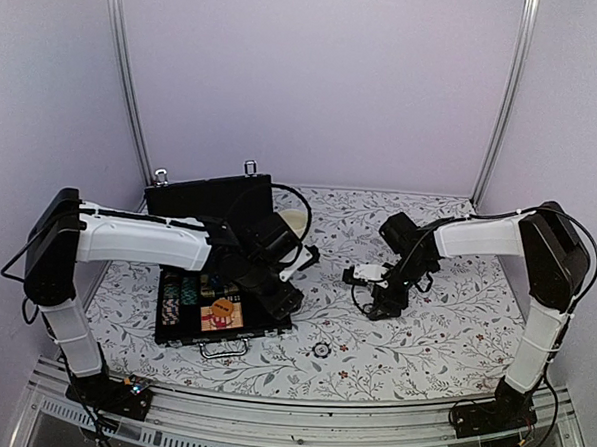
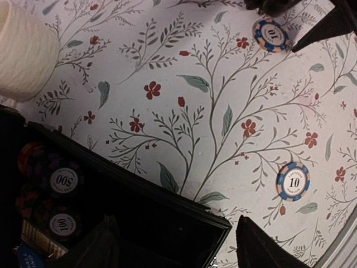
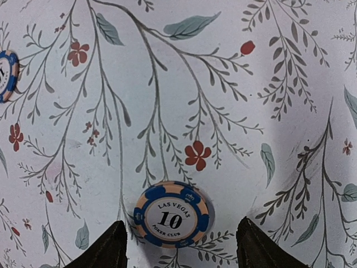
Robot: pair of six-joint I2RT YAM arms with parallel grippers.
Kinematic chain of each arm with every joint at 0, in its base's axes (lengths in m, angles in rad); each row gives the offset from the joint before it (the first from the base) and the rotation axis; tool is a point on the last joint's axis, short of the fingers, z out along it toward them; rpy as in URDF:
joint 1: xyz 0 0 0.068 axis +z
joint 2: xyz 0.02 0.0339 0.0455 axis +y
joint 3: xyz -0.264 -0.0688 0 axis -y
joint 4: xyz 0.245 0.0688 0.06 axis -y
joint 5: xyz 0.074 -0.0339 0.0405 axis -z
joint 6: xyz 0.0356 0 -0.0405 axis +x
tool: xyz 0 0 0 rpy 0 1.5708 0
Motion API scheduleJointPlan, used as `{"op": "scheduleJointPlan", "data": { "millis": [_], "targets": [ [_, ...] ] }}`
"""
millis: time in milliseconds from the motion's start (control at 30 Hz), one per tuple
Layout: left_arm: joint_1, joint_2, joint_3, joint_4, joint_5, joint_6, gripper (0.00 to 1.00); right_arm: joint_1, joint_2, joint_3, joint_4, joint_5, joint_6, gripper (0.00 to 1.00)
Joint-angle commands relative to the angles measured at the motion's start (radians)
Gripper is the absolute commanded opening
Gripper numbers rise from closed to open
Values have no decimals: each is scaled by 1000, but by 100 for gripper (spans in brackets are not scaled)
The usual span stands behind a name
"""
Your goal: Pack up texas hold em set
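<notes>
The black case (image 1: 223, 325) lies open at the left with its lid (image 1: 210, 194) upright. Striped chips (image 1: 179, 299), an orange round button (image 1: 224, 307) and a red deck sit inside. My left gripper (image 1: 284, 301) hangs open and empty over the case's right corner (image 2: 167, 218); chips marked 500 (image 2: 61, 180) and 100 (image 2: 60, 224) show in the case. A blue "10" chip (image 2: 292, 181) lies on the cloth, also in the top view (image 1: 320, 350). My right gripper (image 1: 382, 306) is open, its fingertips either side of another "10" chip (image 3: 170, 214), just above the cloth.
A cream mug (image 1: 293, 223) stands behind the case's right side, also seen in the left wrist view (image 2: 22, 50). The flowered cloth (image 1: 454, 322) covers the table. White walls and metal posts close in the back and sides.
</notes>
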Motion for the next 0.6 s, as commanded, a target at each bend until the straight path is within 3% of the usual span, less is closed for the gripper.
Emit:
{"op": "scheduleJointPlan", "data": {
  "millis": [0, 333, 567],
  "targets": [
    [28, -60, -39, 47, -20, -52, 73, 12, 28, 18, -1, 40, -1, 62],
    [68, -107, -82, 73, -52, -86, 72, 45, 72, 36, -25, 32, 0, 55],
    [78, -131, -102, 76, -54, -93, 72, 55, 121, 88, -100, -21, -1, 42]
  ]
}}
